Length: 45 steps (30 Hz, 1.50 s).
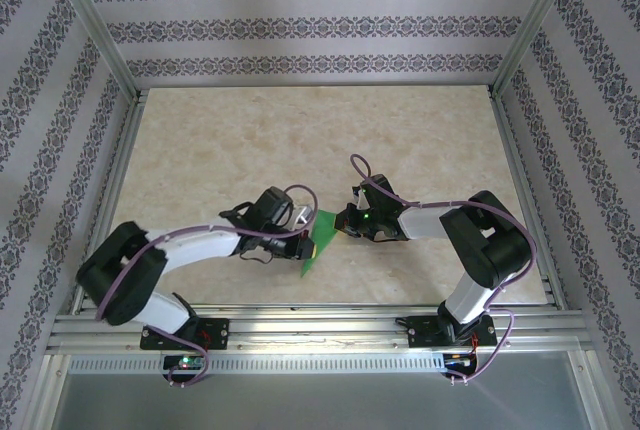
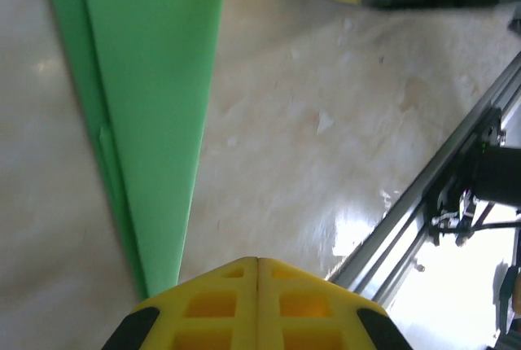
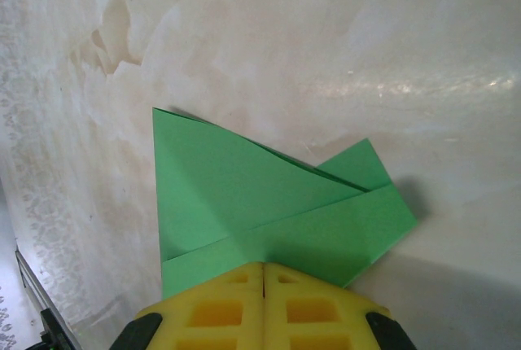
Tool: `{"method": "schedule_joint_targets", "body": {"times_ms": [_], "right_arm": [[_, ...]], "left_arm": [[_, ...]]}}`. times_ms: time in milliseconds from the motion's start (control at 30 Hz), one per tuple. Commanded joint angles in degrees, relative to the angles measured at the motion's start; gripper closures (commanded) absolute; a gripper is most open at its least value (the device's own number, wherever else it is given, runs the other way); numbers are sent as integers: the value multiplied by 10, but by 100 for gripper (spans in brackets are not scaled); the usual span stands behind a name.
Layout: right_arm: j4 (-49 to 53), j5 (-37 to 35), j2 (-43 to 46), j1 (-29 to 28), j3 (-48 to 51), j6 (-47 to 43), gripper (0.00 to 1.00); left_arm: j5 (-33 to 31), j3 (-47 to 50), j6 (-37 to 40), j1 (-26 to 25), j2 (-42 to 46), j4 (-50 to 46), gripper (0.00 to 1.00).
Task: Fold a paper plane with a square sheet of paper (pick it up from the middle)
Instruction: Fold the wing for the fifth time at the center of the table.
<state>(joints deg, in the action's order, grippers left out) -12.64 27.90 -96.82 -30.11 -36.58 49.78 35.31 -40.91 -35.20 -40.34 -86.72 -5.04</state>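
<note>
The green paper (image 1: 323,235) lies on the table between my two grippers, folded into a pointed dart-like shape with layered flaps. In the left wrist view the paper (image 2: 155,106) tapers to a narrow point that ends just left of my left gripper (image 2: 258,262). That gripper's yellow fingers are pressed together with nothing between them. In the right wrist view the paper (image 3: 244,195) shows a triangular flap and a long fold. My right gripper (image 3: 264,266) is shut, its tips over the paper's near edge. I cannot tell whether they touch it. From above, the left gripper (image 1: 307,247) and right gripper (image 1: 346,222) flank the paper.
The pale marbled tabletop (image 1: 300,140) stretches away behind the paper. An aluminium frame rail (image 1: 300,325) runs along the near edge, and the rail (image 2: 431,195) also shows at the right of the left wrist view. Patterned walls (image 1: 300,30) enclose the table.
</note>
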Motion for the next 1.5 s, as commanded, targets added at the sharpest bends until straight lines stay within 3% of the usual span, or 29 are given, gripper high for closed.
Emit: {"method": "schedule_joint_targets", "body": {"times_ms": [0, 267, 667, 833, 933, 1267, 1467], "right_arm": [[55, -35, -22, 8, 14, 0, 97], [55, -26, -11, 10, 9, -1, 96], [13, -26, 53, -12, -8, 3, 91], [-4, -8, 23, -43, -23, -12, 91], [2, -32, -1, -42, -18, -2, 92], [14, -42, -13, 43, -16, -28, 93], [-35, 9, -9, 100, -7, -25, 92]], "left_arm": [[21, -29, -7, 7, -61, 38, 97], [-7, -52, 7, 6, -120, 26, 100], [-8, 29, 1, 6, -139, 54, 100], [-13, 15, 6, 6, -139, 40, 100], [-10, 10, 6, 6, -141, 37, 100], [0, 16, -7, 5, -135, 48, 100], [4, 34, -49, 3, -133, 99, 100]]}}
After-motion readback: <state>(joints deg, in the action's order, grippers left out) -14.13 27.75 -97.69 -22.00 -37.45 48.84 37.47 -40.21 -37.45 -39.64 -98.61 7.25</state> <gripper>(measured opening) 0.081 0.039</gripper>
